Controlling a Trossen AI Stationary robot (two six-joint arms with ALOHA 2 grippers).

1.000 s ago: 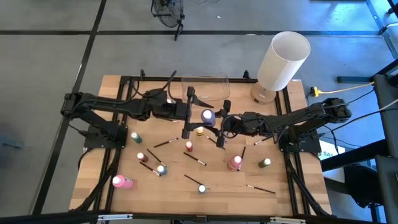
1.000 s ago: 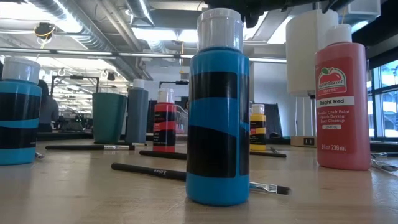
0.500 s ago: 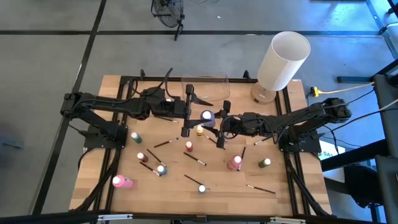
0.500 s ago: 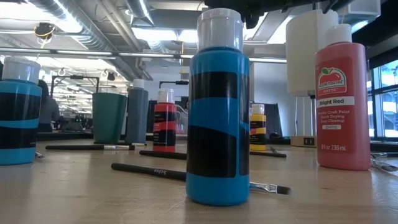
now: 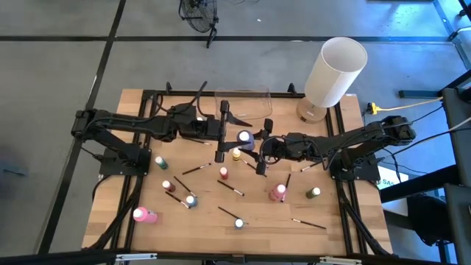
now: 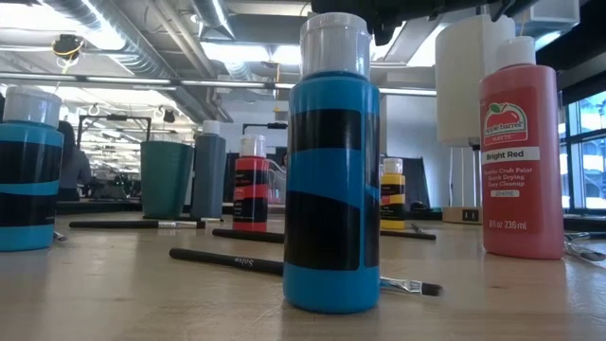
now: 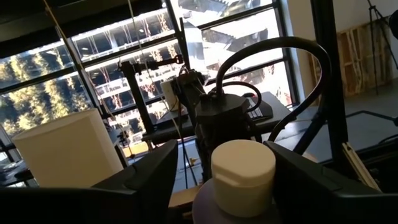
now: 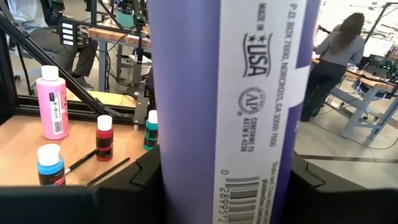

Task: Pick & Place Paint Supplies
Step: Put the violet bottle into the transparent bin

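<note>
You see both grippers meet mid-table at the purple bottle (image 5: pixel 245 138): left gripper (image 5: pixel 229 137) beside it, right gripper (image 5: pixel 259 149) opposite, clear container (image 5: pixel 243 103) behind.

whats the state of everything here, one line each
purple bottle: upright, capped, gripped by the right end effector
right end effector: shut on the purple bottle
left end effector: at the purple bottle's cap, grip unclear
pink bottle: upright, capped
blue bottle: upright, capped
clear container: empty
white cylinder: upright, open top
</note>
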